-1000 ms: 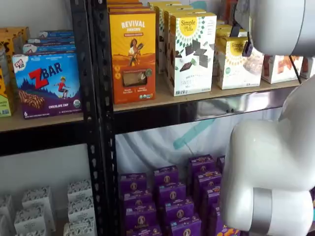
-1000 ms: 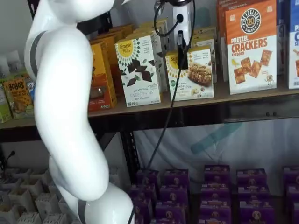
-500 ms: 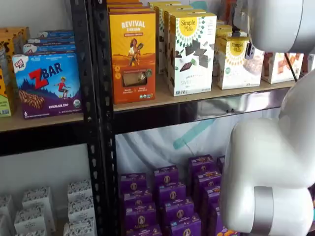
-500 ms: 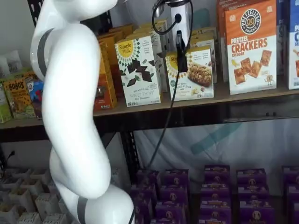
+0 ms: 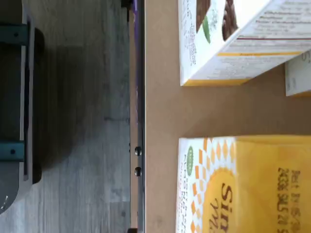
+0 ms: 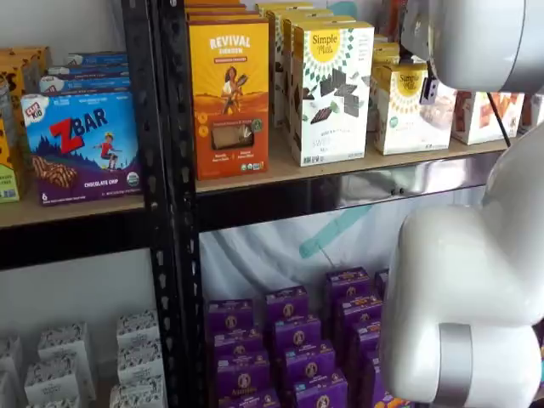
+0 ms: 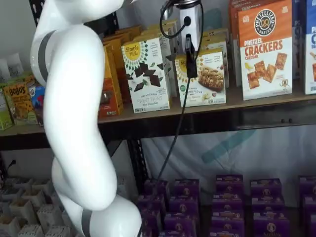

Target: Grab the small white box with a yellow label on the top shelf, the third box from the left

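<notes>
Hanging before small white box [image 7: 210, 79], gripper [image 7: 190, 61]

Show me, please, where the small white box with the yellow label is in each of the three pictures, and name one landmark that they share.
Wrist view: the small white box shows its yellow top, near the board's front edge.
Shelf view: it stands right of the taller Simple Mills box, partly behind the arm.
Shelf view: it stands behind the dark gripper finger and cable.
Shared landmark: the top shelf.
</notes>
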### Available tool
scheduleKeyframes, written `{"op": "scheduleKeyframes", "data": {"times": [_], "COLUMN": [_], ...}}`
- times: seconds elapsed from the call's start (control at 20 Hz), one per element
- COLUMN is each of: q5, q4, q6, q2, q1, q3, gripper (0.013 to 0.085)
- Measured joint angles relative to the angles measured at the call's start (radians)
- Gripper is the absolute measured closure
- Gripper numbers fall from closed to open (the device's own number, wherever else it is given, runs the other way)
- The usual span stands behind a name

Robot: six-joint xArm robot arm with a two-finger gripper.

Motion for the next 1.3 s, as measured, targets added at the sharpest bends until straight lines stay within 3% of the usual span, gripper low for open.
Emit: {"op": "scheduleKeyframes", "data": {"times": [0.3,0.5,0.75,0.95,1.15,1.3], "q5": [-0.002,0.002,0.002,0.002,0.004,0.002], "q4": [0.003,-0.002,0.004,0.006,0.012,0.013], "q6": [-0.002,0.000,-0.002,-0.005,-0.008,-0.010], "q2": [0.000,0.000,-0.003,-0.005,-0.008,-0.011], "q1": [-0.002,0.000,-0.003,-0.006,-0.010,-0.013], "q3": [-0.002,-0.004,-0.001,0.002,0.003,0.005], "gripper": [0.0330,0.0330,0.0490,0.0490,0.0610,0.0610]}}
